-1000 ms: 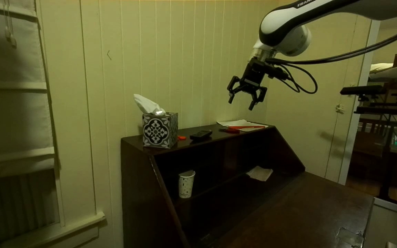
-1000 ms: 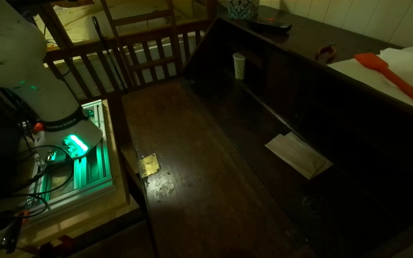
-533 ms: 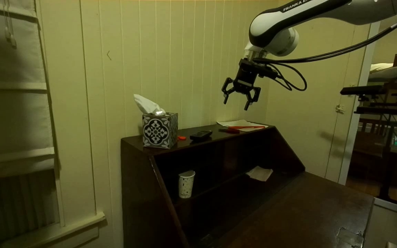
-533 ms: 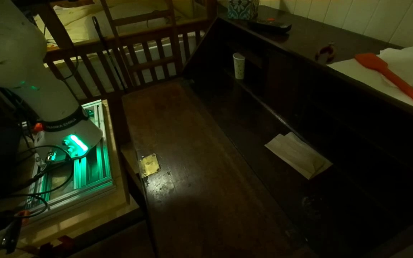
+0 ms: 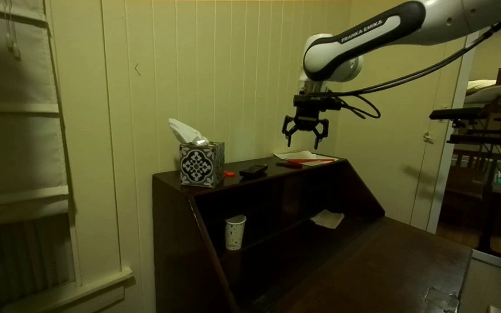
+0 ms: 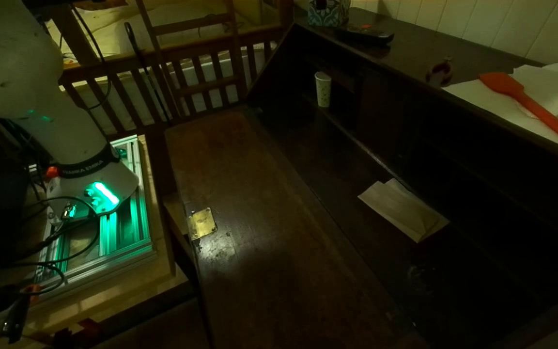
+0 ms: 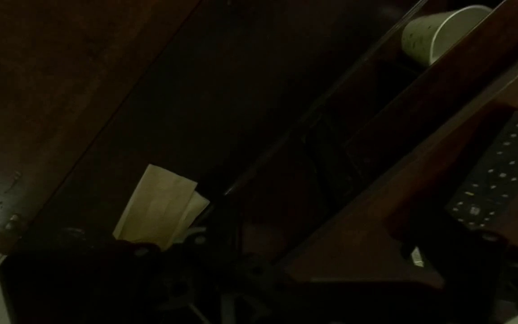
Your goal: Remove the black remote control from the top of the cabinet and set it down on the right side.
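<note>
Remote [image 5: 254, 170] atop cab. [image 5: 173, 234] nr wall [image 5: 242, 87]

In an exterior view, the remote [image 6: 366, 36] lies on top of the cabinet [image 6: 414, 46] by its front edge, just beside the patterned box [image 6: 328, 18], cropped above. A red bit [image 6: 366, 26] shows behind the remote. White paper [image 6: 502, 104] lies under a red spatula [image 6: 534, 106], near a red tool [image 6: 446, 76] too dim to name. The cup [image 6: 323, 90] stands on the inner shelf [image 6: 373, 156]; a folded sheet [image 6: 403, 209] lies lower down. The leaf [image 6: 259, 194] has a brass plate [image 6: 203, 223] at its outer edge. At left, a green light [image 6: 106, 193] glows on the arm's base [image 6: 90, 179], a railing [image 6: 192, 23] behind it.
</note>
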